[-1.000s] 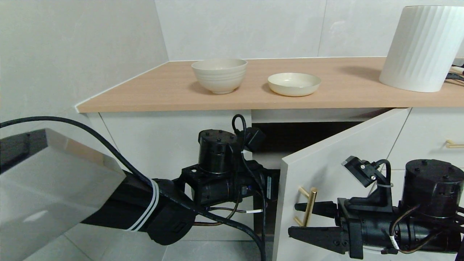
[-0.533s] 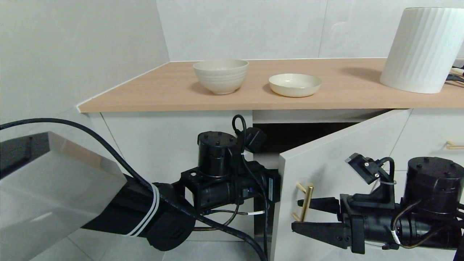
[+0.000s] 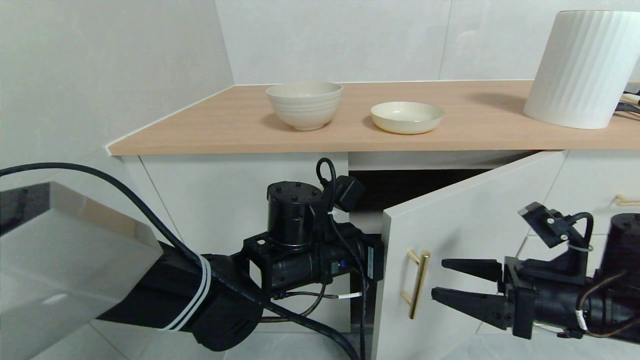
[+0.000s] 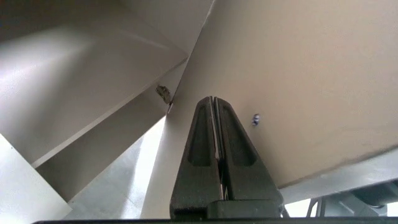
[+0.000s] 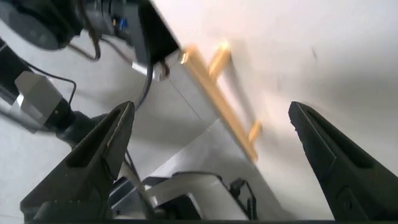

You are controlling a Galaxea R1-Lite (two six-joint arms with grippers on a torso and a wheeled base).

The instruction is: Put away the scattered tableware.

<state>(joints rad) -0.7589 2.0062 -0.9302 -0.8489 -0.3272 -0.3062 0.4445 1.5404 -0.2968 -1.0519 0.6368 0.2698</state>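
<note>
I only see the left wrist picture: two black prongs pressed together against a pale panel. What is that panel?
Observer: A cabinet door, standing ajar under a wooden counter. The left gripper is at its inner side.
Operator: Is anything else near the door?
Observer: Yes, the right gripper is open in front of it, just short of the brass handle and not touching it.
Operator: And the tableware?
Observer: A bowl and a dish sit apart on the counter.
</note>
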